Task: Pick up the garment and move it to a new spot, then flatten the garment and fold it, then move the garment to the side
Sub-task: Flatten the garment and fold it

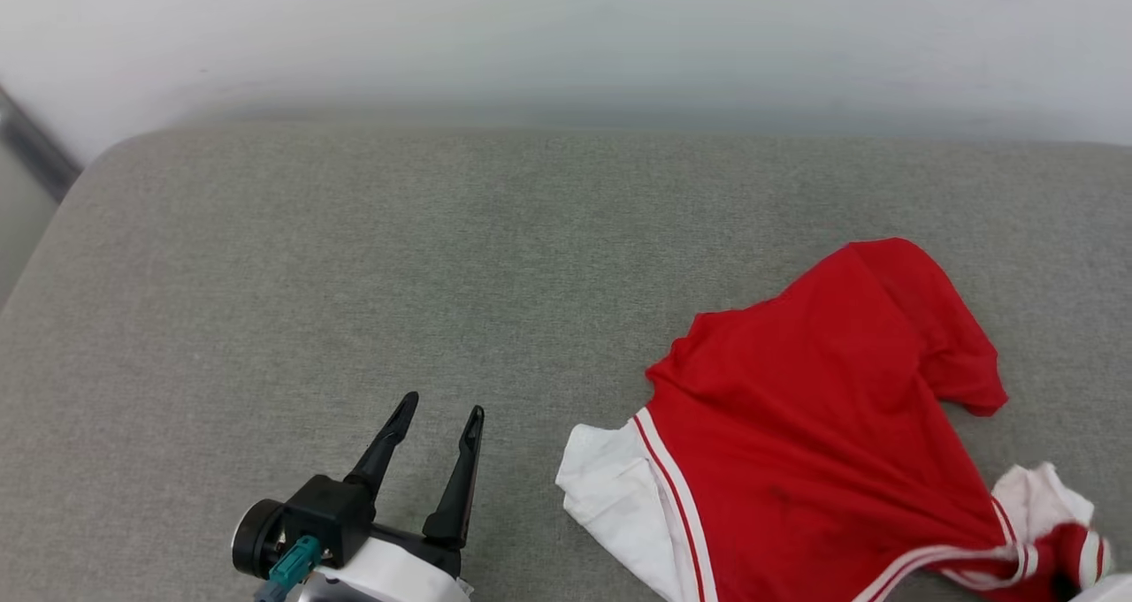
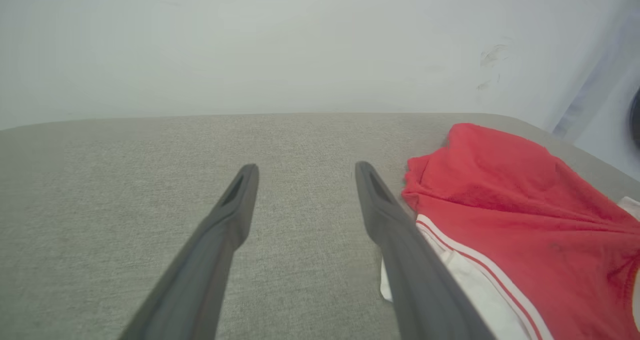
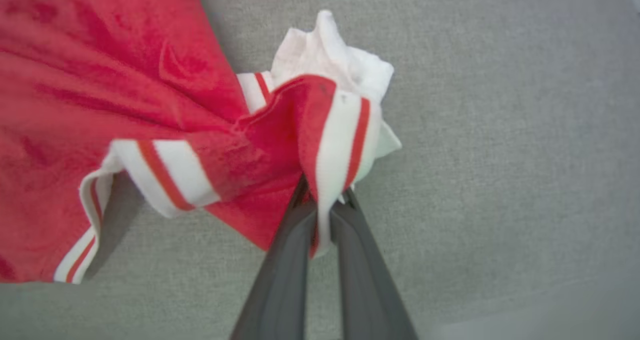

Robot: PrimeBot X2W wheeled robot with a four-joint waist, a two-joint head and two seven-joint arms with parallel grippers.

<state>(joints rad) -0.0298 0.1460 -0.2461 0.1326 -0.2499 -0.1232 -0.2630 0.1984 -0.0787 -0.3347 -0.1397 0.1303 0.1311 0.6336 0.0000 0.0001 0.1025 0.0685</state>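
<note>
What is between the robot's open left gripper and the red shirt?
Just a strip of the grey fabric surface lies between the left gripper and the garment, as the head view shows.

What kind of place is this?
Probably a room indoors, maybe a home: a grey cushion like a sofa or bed, a red jersey lying on it, a plain white wall behind.

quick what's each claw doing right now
left claw: open, holding nothing
right claw: closed on the jersey, at its striped trim
</note>
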